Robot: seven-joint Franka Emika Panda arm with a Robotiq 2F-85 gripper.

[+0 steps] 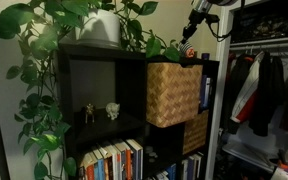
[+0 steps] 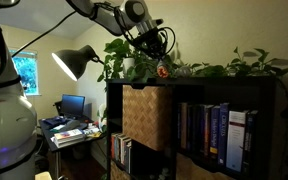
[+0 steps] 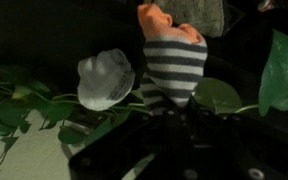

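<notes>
We read no text anywhere, book spines [image 2: 209,130] too small for us to make out, monitor [image 2: 74,103] blurred, nothing legible.

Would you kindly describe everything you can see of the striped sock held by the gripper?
The striped sock looks like soft cloth, banded grey and white, with an orange far end. The gripper is shut on its near end. In an exterior view its orange end hangs just above the dark shelf, among plant leaves; whether it touches them cannot be told.
</notes>
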